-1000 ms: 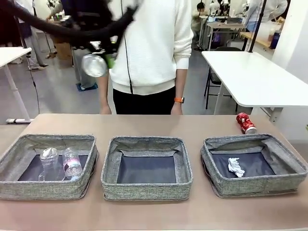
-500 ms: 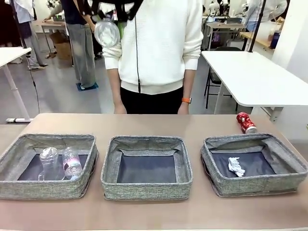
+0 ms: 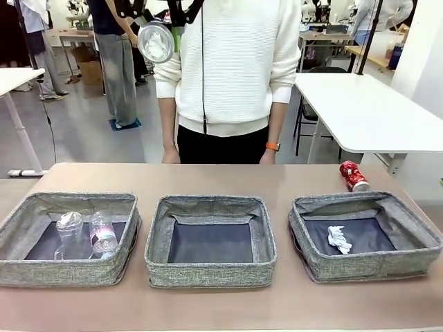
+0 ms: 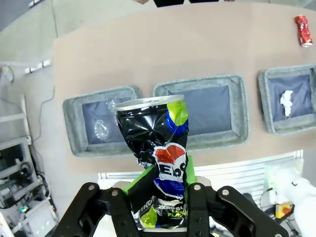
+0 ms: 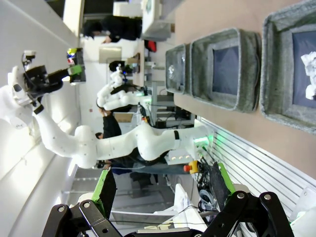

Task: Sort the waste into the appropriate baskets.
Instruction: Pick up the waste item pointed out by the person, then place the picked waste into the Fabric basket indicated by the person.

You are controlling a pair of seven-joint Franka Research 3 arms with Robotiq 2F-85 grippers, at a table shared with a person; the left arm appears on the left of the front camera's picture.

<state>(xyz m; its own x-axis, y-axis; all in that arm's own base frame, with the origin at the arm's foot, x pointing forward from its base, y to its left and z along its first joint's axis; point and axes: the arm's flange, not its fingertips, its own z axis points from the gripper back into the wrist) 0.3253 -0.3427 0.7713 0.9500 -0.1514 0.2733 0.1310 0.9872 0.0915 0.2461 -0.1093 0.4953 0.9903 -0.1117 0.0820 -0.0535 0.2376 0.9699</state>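
High above the table's far left, my left gripper (image 3: 157,25) is shut on the dark multicoloured can (image 3: 155,43). The left wrist view looks straight down past the crumpled can (image 4: 157,148) in that gripper (image 4: 168,174). Three grey baskets stand in a row: left (image 3: 28,266), middle (image 3: 208,275), right (image 3: 374,266). In the left one lie a clear cup (image 3: 69,232) and a clear bottle (image 3: 104,235). The right one holds a white paper wad (image 3: 338,239). A crushed red can (image 3: 353,176) lies on the table behind the right basket. My right gripper (image 5: 165,190) is open and holds nothing.
A person in a white sweater (image 3: 228,62) stands at the table's far edge, hands down by the edge. A white table (image 3: 367,111) stands behind at the right. In the right wrist view, the baskets (image 5: 227,64) lie far off to one side.
My left gripper has risen with the can and drifted right, to the top of the front view. The person has shifted slightly right.
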